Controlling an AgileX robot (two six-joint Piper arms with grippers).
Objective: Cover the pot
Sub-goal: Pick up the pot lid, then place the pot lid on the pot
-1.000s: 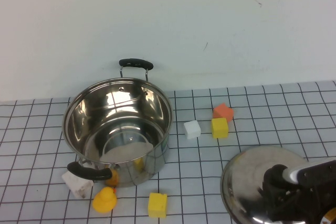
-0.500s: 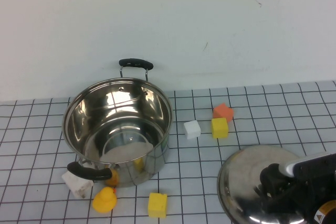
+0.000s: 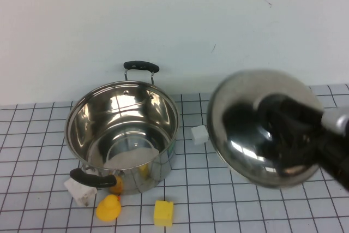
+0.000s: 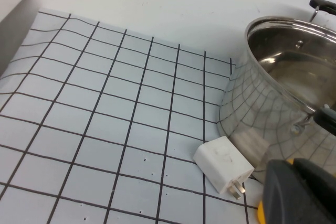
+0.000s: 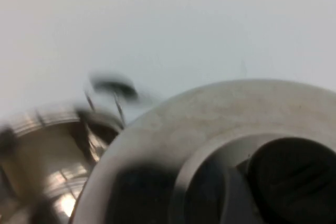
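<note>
Nearest on the bench [image 3: 256, 211], along the front edge, lie a yellow block [image 3: 163, 213], a yellow duck [image 3: 108, 208] and a white plug [image 3: 80, 191], the duck and plug just beside the pot's near black handle [image 3: 92, 178]. The left hand [image 4: 294, 192] is held well above the bench; only a dark part of it shows in its wrist view, so its grip cannot be told.

The pot [image 3: 122, 133] stands upright left of centre, open; its shiny inside shows only reflections, with nothing clearly in it. Its far handle [image 3: 141, 66] points toward the wall [image 3: 163, 20].

To the right, the right hand [image 3: 289, 129] grips the black knob [image 5: 291, 179] of the lid [image 3: 245, 129], which hangs tilted in the air, apart from the pot's rim. The lid partly hides a white block [image 3: 199, 133] lying between it and the pot.
</note>
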